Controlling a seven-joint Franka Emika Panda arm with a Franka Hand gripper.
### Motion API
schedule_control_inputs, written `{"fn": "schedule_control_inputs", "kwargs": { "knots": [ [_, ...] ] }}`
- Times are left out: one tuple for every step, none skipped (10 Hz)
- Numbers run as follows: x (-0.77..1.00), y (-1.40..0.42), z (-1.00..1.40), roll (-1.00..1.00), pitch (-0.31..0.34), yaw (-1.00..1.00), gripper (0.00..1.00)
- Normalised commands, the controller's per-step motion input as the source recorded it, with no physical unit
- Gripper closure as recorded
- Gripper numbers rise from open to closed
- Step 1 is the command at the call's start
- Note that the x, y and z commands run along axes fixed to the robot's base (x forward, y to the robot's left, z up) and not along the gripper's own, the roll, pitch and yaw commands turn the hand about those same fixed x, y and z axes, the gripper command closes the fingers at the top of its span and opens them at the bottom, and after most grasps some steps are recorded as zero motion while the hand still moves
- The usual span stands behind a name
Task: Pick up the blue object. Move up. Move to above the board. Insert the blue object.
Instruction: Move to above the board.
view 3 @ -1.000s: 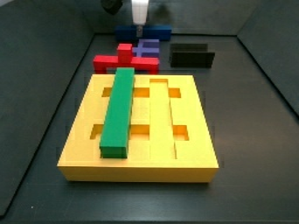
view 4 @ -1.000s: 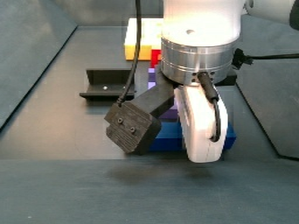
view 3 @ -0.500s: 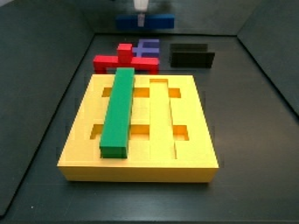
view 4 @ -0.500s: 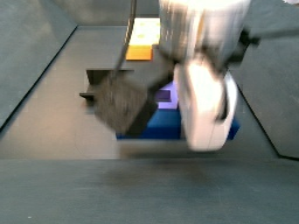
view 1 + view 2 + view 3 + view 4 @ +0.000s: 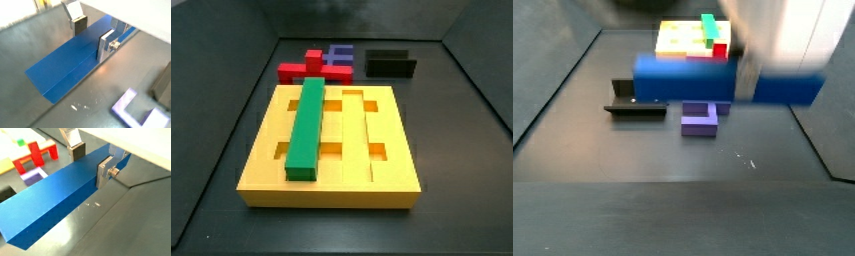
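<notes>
The gripper (image 5: 91,36) clamps the blue object (image 5: 72,62) across its width, one silver finger (image 5: 107,44) on each long side, in both wrist views (image 5: 89,162). In a side view the bar (image 5: 727,78) hangs level and blurred in the air, well above the floor; half a second ago it sat lower, just in front of the purple block (image 5: 699,118), which is now partly hidden behind the bar. The fixture (image 5: 636,97) stands beside that block. In a side view the board (image 5: 331,146) lies in the foreground with the green bar (image 5: 307,125) seated in its leftmost groove, unchanged. Beyond it sit the red piece (image 5: 301,70), the purple block (image 5: 337,59) and the fixture (image 5: 392,64). The gripper and bar, seen at the top of this view a moment ago, have risen out of its frame.
</notes>
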Motion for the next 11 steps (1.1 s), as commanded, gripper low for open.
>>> {"fn": "schedule_control_inputs", "kwargs": {
  "knots": [
    [0.01,0.01,1.40,-0.01,0.069,0.00,1.00],
    [0.01,0.01,1.40,-0.02,0.079,0.00,1.00],
    [0.01,-0.01,0.71,0.01,0.082,0.00,1.00],
    [0.02,0.00,0.46,0.00,0.076,0.00,1.00],
    [0.04,0.01,0.21,0.00,0.072,0.00,1.00],
    [0.02,0.01,0.17,0.00,0.078,0.00,1.00],
    [0.06,-1.40,0.13,0.00,0.032,1.00,1.00],
    [0.06,-1.40,0.12,0.00,0.031,1.00,1.00],
    [0.05,-1.40,0.12,0.01,0.022,1.00,1.00],
    [0.05,-1.40,0.12,0.01,0.021,1.00,1.00],
    [0.05,-1.40,0.12,0.01,0.024,1.00,1.00]
  ]
}}
